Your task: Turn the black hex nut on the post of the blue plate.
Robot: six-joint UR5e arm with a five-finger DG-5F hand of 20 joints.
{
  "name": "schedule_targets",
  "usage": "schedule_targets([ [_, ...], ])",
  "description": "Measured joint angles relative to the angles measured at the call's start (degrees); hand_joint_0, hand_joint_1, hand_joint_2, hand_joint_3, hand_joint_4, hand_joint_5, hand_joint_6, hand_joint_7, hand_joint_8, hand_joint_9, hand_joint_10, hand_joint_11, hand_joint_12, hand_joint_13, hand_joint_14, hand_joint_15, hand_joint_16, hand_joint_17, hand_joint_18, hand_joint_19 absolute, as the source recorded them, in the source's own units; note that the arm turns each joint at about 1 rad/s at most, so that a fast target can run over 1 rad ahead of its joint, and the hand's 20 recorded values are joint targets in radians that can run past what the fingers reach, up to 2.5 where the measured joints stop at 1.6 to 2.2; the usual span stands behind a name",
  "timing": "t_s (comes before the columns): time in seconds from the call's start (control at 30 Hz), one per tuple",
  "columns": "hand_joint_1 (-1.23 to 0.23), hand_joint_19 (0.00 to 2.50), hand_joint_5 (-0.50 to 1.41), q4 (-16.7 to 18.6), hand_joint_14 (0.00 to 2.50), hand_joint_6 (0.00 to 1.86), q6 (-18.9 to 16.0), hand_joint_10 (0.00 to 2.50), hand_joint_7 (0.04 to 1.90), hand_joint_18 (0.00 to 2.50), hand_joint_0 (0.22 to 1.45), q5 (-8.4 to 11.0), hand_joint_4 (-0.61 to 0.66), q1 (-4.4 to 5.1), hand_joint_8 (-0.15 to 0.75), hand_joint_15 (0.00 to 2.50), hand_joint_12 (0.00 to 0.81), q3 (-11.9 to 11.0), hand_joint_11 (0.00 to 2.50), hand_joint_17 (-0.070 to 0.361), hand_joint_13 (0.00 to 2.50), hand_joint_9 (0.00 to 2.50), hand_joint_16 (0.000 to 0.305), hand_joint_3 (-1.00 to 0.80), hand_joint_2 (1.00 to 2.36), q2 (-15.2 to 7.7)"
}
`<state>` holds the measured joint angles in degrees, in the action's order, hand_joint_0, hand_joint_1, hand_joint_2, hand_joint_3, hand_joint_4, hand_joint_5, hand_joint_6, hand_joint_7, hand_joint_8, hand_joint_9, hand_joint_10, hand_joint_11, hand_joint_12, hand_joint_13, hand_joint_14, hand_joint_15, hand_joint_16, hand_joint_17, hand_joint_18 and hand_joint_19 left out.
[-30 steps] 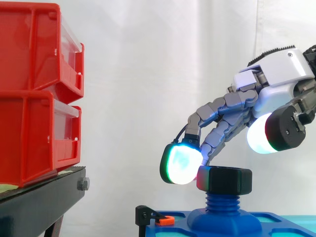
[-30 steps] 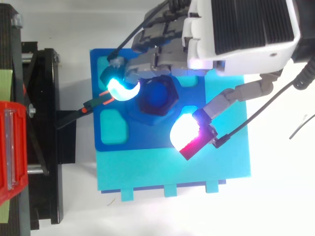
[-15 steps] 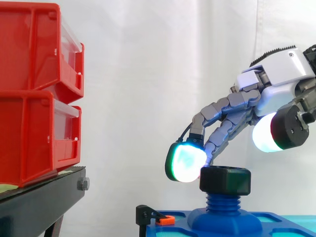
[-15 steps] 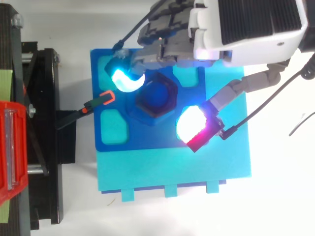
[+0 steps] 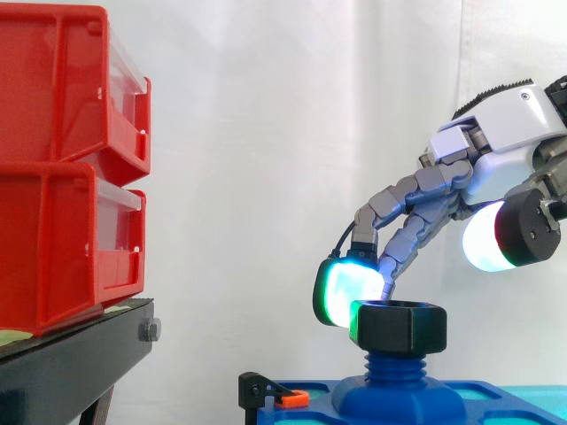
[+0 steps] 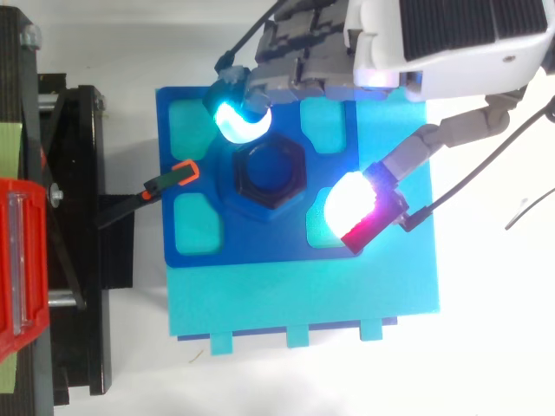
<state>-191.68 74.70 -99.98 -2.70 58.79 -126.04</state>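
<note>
Supporting blue plate (image 6: 260, 247): lies right of the black stand (image 6: 87, 217).
Hand (image 5: 505, 124): spread, gripping nothing; one fingertip (image 6: 238, 117) just beside the black hex nut (image 5: 400, 328), far left; thumb pad (image 6: 351, 204) apart, near right.
Post (image 5: 396, 367): upright on the plate.
Black hex nut: atop the post; best to pinch opposite flats before twisting.

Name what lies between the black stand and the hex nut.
Top view: a black clamp with an orange tip, bridging the black stand and the blue plate's edge.
</note>
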Motion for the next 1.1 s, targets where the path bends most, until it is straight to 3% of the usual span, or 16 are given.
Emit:
schedule_targets([
  [0.77,-0.46,0.30,-0.17,-6.43,0.01,0.50,3.33,0.01,1.07,0.33,0.46,-0.04,0.19,0.02,0.195,0.29,0.326,-2.95,0.25,0.100,0.55,0.49,0.044,-0.50,1.00,0.09],
  [1.1,-0.46,0.30,-0.17,-8.11,0.01,0.50,3.19,0.01,1.07,0.34,0.46,0.07,0.19,0.01,0.193,0.29,0.328,-6.60,0.26,0.100,0.56,0.50,0.044,-0.50,1.00,0.09],
])
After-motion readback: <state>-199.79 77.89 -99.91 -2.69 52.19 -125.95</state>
